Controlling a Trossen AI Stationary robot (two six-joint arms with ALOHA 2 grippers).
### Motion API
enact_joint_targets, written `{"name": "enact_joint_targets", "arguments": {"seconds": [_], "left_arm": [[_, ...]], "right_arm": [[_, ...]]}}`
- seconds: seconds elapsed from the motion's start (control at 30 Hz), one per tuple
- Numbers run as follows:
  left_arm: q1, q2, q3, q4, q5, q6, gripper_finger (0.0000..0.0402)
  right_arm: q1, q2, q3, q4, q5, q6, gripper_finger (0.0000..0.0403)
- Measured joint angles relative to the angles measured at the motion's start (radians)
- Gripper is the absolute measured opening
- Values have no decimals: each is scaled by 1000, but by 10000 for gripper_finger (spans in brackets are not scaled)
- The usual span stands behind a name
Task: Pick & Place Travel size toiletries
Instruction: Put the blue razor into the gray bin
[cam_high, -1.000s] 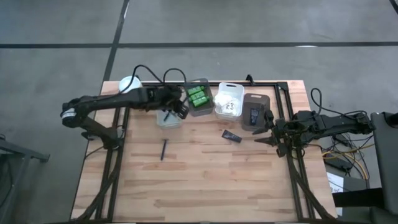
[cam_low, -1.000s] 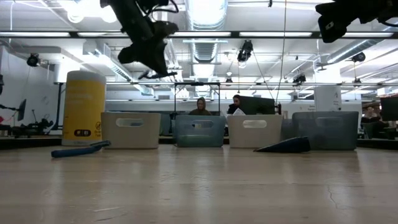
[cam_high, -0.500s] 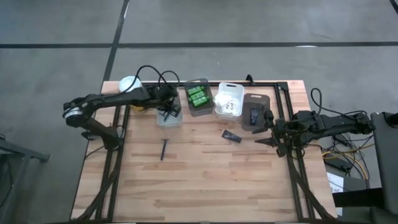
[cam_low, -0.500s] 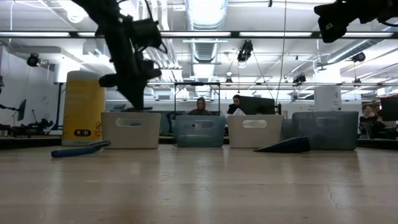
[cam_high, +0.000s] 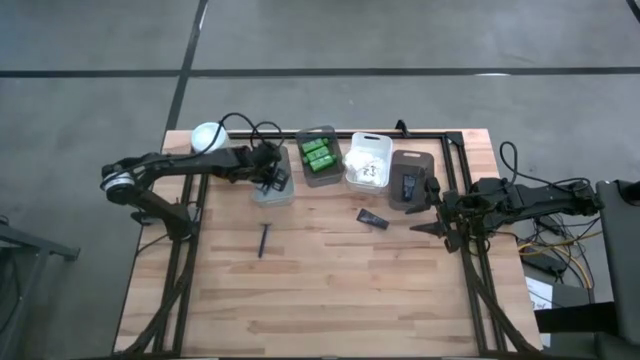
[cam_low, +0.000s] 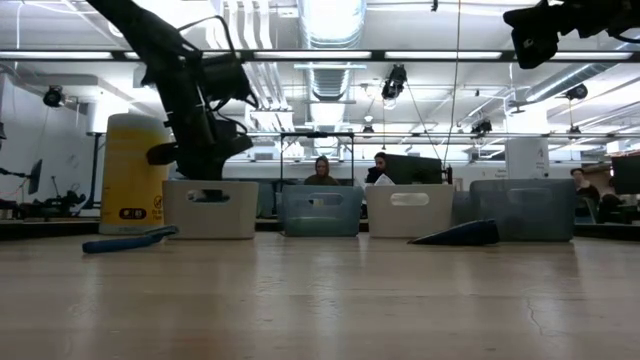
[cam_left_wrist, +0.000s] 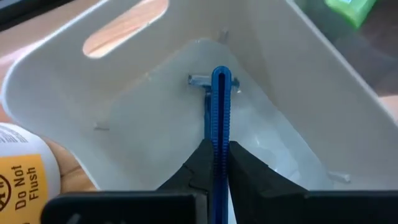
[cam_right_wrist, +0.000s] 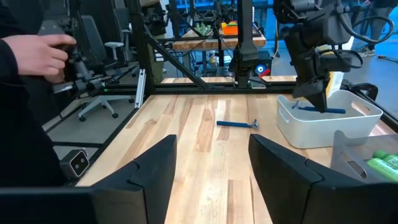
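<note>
Left gripper clamps a blue razor inside the white bin by the bench's far edge, yellow canister beside; right gripper gapes empty at the right edge.

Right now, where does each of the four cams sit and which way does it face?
High: overhead, straight down on the table; both arms show.
Low: table height, level toward the row of bins; left arm hangs over the white bin.
Left wrist: down into that bin; left pincer shut on the blue razor.
Right wrist: level across the table; right pincer open at the bottom.
Shared: the loose razor shows in the high, low and right wrist views.
</note>
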Motion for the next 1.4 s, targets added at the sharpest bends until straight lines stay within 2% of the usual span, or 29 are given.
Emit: {"name": "enact_joint_targets", "arguments": {"seconds": [0.2,0.73,1.1,1.4], "left_arm": [[0,0,-13,0,25,-17,54],[0,0,10,19,27,-27,148],[-17,-35,158,18,26,169,152],[-144,-81,222,18,23,197,151]], "right_arm": [[0,0,0,0,0,0,197],[0,0,0,0,0,0,152],[0,0,0,0,0,0,119],[0,0,0,0,0,0,94]]}}
